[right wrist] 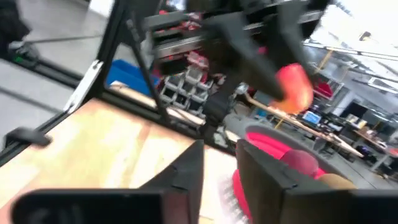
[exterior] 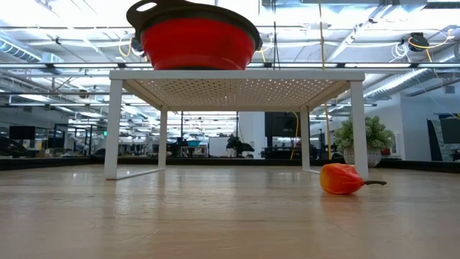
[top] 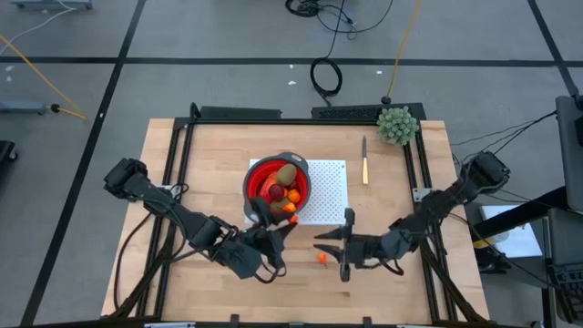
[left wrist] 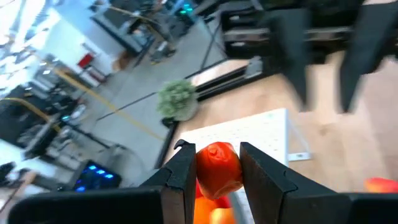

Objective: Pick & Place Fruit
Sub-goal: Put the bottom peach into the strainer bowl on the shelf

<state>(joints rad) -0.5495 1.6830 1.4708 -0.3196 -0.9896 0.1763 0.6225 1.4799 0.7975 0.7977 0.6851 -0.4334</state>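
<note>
The left end effector point(top: 284, 228) hangs just in front of the red bowl point(top: 276, 182), which sits on a white perforated stand point(top: 326, 191) near the middle of the tabletop point(top: 182, 173). Its fingers point(left wrist: 186, 171) pinch a red-orange fruit piece point(left wrist: 217, 168); the left wrist view shows the piece clamped between both pads. The bowl already carries several fruits, a brown kiwi-like oval point(top: 287, 174) and dark red and orange pieces among them.

The right end effector point(top: 335, 248) hangs well above the tabletop, pointing toward the left arm. Its fingers point(right wrist: 186, 168) stand a little apart with nothing between them.

One small orange fruit point(top: 322, 259) lies loose on the wood between the two end effectors, seen from above just beside the right one's fingertips and nearer to it than to the left. In the low view it shows as an orange-red piece with a short dark stem, its long axis lying roughly flat along the tabletop, though its heading relative to the right fingers is hard to judge from above.

The held piece sits beside the bowl's near rim rather than over it, so the drop likely needs a short carry away from the robot and over the rim. A green bushy ball point(top: 397, 126) and a knife point(top: 364, 160) lie at the far side.
</note>
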